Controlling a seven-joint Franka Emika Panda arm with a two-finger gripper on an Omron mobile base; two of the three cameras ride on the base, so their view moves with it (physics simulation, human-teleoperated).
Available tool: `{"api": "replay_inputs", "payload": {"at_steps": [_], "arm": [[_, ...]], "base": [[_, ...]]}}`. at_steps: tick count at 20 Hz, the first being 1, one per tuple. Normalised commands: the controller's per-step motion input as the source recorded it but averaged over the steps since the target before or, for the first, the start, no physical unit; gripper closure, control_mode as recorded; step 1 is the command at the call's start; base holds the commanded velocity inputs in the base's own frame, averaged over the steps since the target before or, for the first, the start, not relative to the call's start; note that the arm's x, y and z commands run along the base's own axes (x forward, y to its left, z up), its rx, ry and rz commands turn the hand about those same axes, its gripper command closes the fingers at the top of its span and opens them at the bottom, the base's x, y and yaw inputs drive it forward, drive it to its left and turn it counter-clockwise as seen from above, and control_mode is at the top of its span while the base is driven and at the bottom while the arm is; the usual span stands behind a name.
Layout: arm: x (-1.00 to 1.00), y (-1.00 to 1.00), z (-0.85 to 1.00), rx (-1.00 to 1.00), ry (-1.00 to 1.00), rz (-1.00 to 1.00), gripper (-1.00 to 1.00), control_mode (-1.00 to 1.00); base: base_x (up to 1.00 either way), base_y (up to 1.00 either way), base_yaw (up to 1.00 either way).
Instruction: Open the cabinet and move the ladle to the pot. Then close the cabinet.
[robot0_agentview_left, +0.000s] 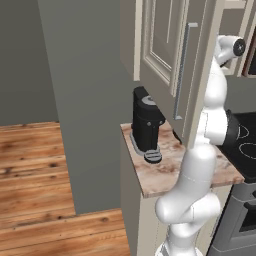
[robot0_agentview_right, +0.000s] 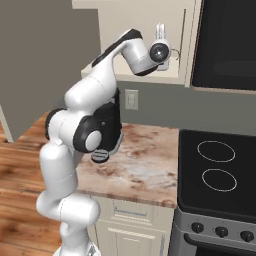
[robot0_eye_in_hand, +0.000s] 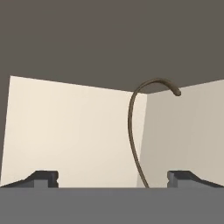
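Observation:
The cabinet (robot0_agentview_right: 135, 20) stands open, its door (robot0_agentview_left: 165, 45) with the long silver bar handle (robot0_agentview_left: 184, 70) swung out over the counter. My arm reaches up, and my wrist (robot0_agentview_right: 159, 51) sits at the cabinet's open front. My gripper (robot0_eye_in_hand: 113, 178) is open and holds nothing. Between its fingertips (robot0_eye_in_hand: 41, 177), further in, the thin brown hooked handle of the ladle (robot0_eye_in_hand: 131, 131) rises against the cream back corner. The ladle's bowl is hidden below the view. The pot is out of view.
A black coffee machine (robot0_agentview_left: 146, 125) stands on the marble counter (robot0_agentview_right: 135, 165) under the cabinet. To the right are a black stove top (robot0_agentview_right: 217, 170) and a black microwave (robot0_agentview_right: 225, 45). Wooden floor lies to the left.

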Motion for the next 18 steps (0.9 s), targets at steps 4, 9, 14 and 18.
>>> {"api": "replay_inputs", "payload": {"at_steps": [4,9,14,18], "arm": [[0.29,0.00,0.00,0.00,0.00,0.00,-1.00,-1.00],[0.32,-0.08,0.00,0.00,0.01,0.00,-1.00,-1.00],[0.30,-0.10,0.00,0.00,0.02,0.00,-1.00,-1.00],[0.23,-0.09,-0.01,0.00,0.03,0.00,-1.00,-1.00]], "base": [[0.00,0.00,0.00],[0.00,0.00,0.00],[0.00,0.00,0.00],[0.00,0.00,0.00]]}}
